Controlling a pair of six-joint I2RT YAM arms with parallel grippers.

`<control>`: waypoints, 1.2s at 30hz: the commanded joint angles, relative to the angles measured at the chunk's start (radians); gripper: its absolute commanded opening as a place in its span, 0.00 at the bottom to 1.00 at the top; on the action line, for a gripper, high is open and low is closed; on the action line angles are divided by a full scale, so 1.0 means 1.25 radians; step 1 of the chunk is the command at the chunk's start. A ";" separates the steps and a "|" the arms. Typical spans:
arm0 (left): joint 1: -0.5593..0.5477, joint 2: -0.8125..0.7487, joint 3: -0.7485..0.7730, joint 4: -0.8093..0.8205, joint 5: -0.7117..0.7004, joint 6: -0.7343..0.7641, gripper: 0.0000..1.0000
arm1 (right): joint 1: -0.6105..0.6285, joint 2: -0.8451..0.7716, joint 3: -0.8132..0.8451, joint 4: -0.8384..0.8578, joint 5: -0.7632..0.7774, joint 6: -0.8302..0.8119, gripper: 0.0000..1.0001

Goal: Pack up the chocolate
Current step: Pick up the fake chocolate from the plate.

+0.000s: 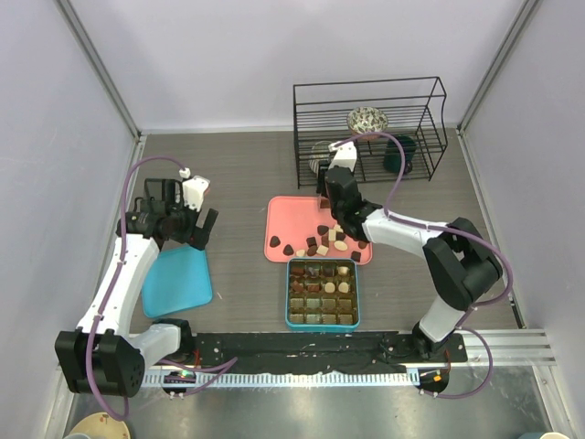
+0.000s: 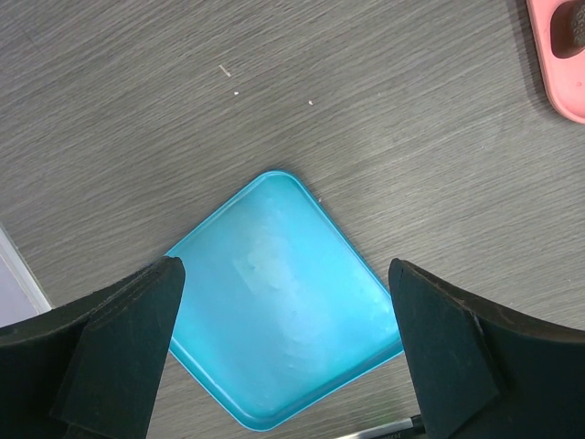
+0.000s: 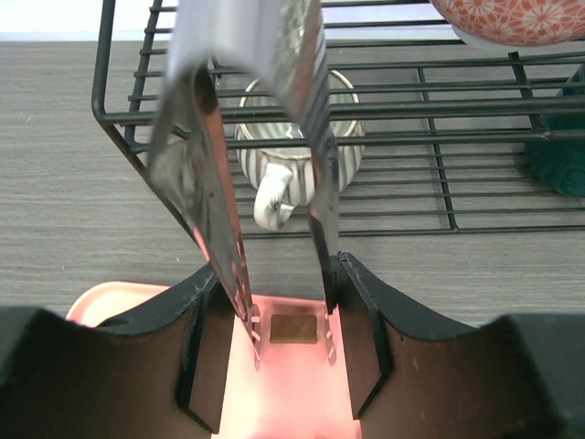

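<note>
Several small chocolate pieces (image 1: pixel 322 243), dark, brown and cream, lie on the pink tray (image 1: pixel 285 216). More fill the brown compartments of the teal box (image 1: pixel 322 293) in front of it. My right gripper (image 1: pixel 330 175) is shut on a pair of metal tongs (image 3: pixel 315 146). The tongs point down at the tray. In the right wrist view their slotted tips flank a brown square chocolate (image 3: pixel 294 329) lying on the tray (image 3: pixel 292 393), with a narrow gap on each side. My left gripper (image 1: pixel 203 229) hangs open and empty above a teal lid (image 2: pixel 283 311).
A black wire rack (image 1: pixel 430 137) stands behind the tray, holding a striped mug (image 3: pixel 294 155), a patterned bowl (image 1: pixel 367 119) and a dark teal cup (image 1: pixel 399 154). The teal lid (image 1: pixel 178 279) lies at the left. The tray's corner (image 2: pixel 558 64) shows in the left wrist view.
</note>
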 commanded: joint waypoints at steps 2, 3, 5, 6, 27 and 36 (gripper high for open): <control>0.003 -0.021 0.010 0.014 0.019 0.009 1.00 | -0.002 0.020 -0.003 0.086 0.016 -0.011 0.50; 0.002 -0.019 0.011 0.014 0.021 0.010 1.00 | -0.005 0.023 -0.003 0.090 0.016 -0.012 0.50; 0.003 -0.021 0.014 0.010 0.020 0.011 1.00 | -0.004 0.026 -0.001 0.100 0.013 -0.016 0.50; 0.002 -0.019 0.015 0.010 0.020 0.011 1.00 | -0.004 0.027 -0.003 0.106 0.012 -0.018 0.50; 0.002 -0.046 0.005 -0.006 0.015 0.017 1.00 | 0.003 -0.147 -0.134 0.182 -0.074 -0.060 0.32; 0.002 0.011 0.015 0.028 0.024 -0.003 1.00 | 0.039 -0.435 -0.185 0.001 -0.185 -0.102 0.29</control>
